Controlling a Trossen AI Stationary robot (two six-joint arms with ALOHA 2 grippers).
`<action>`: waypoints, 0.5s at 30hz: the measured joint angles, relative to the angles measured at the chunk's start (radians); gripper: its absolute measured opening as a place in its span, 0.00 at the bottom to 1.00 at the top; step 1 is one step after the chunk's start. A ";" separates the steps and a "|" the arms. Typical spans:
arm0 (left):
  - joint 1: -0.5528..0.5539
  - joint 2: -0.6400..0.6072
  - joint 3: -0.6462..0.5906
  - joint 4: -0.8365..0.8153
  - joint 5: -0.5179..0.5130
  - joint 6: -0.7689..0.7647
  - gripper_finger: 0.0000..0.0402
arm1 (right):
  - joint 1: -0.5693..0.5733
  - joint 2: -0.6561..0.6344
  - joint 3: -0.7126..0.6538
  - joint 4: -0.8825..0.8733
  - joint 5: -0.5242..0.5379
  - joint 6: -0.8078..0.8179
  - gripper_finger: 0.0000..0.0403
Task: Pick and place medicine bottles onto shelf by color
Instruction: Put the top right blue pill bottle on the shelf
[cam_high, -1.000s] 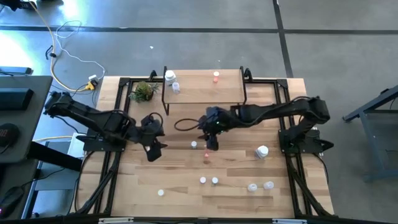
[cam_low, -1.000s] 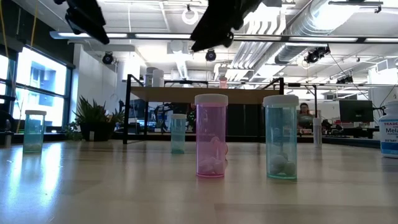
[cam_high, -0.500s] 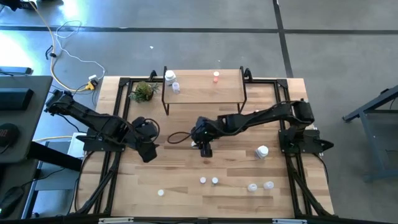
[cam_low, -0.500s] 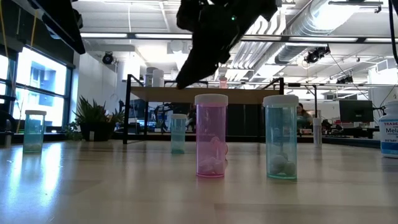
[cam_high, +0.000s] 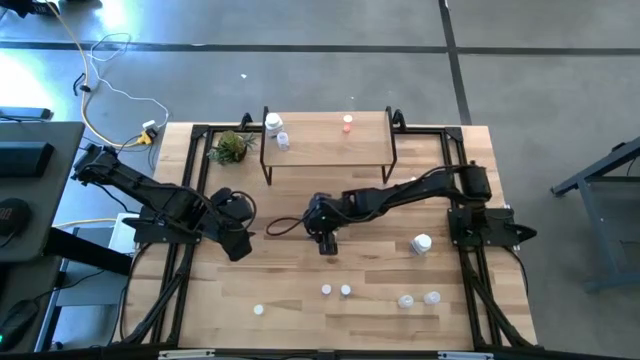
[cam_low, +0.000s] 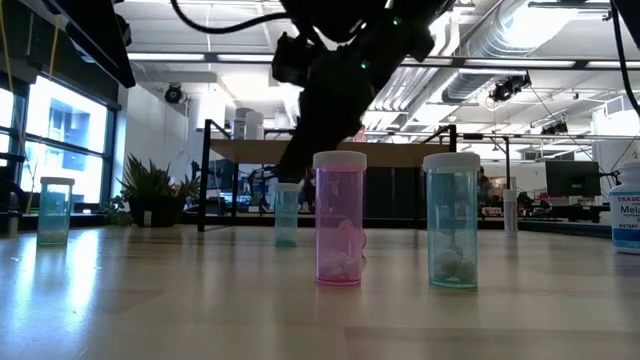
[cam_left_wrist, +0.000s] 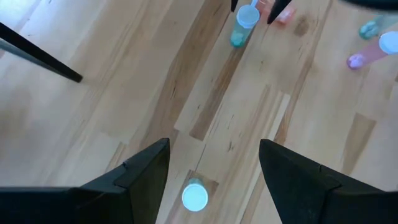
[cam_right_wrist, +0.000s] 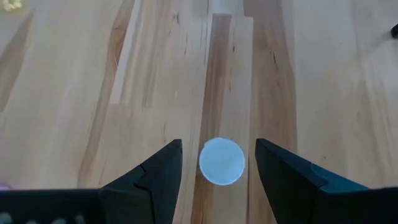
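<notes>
Standing upright: bottle (cam_right_wrist: 222, 161), cap up

One camera looks straight down on the whole light-wood tabletop (cam_high: 300, 270); another sits level at its surface, close to the bottles. Both wrist cameras face down near the same wood.

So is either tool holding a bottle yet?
No. The right tool stands open around a small white-capped bottle, not closed on it; the left tool is open and empty.
</notes>
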 joint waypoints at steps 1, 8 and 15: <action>0.000 0.000 0.000 0.000 0.000 0.000 0.59 | 0.000 0.007 0.000 0.004 -0.001 0.000 0.48; 0.000 0.000 0.000 0.000 0.000 0.000 0.59 | 0.002 0.044 0.000 0.004 -0.001 0.000 0.48; 0.000 0.000 0.000 -0.002 0.000 0.000 0.59 | 0.002 0.046 0.000 0.007 -0.001 0.005 0.43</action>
